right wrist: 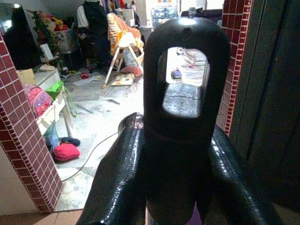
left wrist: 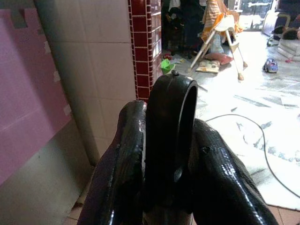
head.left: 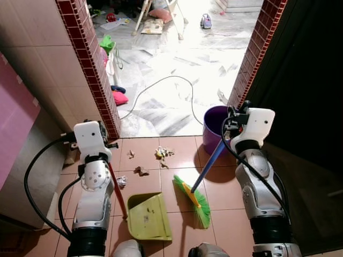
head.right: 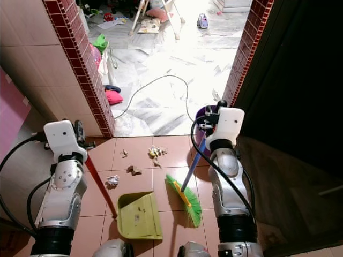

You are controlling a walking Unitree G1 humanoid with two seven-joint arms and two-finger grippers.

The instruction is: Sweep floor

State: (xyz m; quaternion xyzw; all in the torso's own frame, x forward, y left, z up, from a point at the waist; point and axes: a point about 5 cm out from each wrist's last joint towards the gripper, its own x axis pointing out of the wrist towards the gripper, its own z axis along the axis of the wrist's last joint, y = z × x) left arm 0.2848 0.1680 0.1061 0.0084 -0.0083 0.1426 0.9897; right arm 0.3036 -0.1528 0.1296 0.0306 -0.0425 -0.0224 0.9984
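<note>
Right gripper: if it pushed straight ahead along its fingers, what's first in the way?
Its own load: the right gripper is shut on the broom handle, whose black end cap sits right in line. Past that, open marble floor through the doorway; depth unclear.

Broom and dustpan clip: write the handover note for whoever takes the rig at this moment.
Left gripper: shut on the dustpan handle; green dustpan rests on the terracotta tiles.
Right gripper: shut on the broom handle; green broom head is on the floor just right of the dustpan.
Done: nothing visibly collected in the pan.
Left: paper scraps lie ahead near the doorway; sweep them into the dustpan. Purple bucket stands by the right arm.
</note>
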